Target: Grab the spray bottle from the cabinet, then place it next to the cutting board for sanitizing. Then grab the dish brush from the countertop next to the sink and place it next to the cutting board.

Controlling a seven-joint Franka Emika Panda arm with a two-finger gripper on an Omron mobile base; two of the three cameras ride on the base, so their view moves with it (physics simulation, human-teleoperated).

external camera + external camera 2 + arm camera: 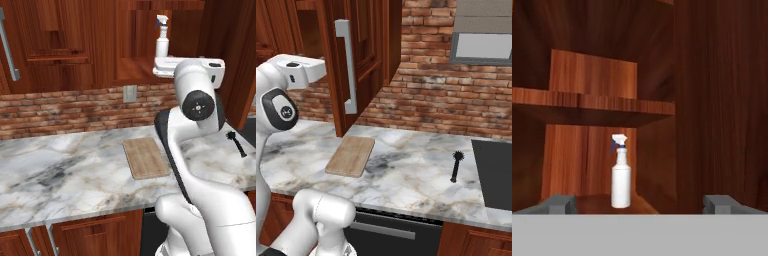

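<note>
Nearest to us, our white arm rises from the base in front of the countertop (pixel 60 165), bends at a dark elbow joint, and reaches up and forward so the hand lies roughly level at the mouth of the cabinet (pixel 135 70). The gripper (pixel 641 202) points straight into the recess, its two fingertips (pixel 559 202) spread as wide as they go, with nothing between them.

On the marble below lies the cutting board (pixel 146 157), flat and bare. Well to the right of the board, near the dark sink, rests the dish brush (pixel 456 165), untouched.

Farther back, inside the cabinet, the spray bottle (pixel 621 172) stands upright on the shelf floor, beyond the fingertips and not yet touched. From the hand camera it sits slightly left of the midpoint between the fingers, under an upper shelf.

We judge the bottle light, rigid plastic, smooth and somewhat slippery, and easy to tip because it is tall on a small foot. The trigger nozzle looks thin and awkward to hold. The straight cylindrical body, about mid-height below the neck, seems the best place for us to close on it, squarely, so it does not twist or topple.
</note>
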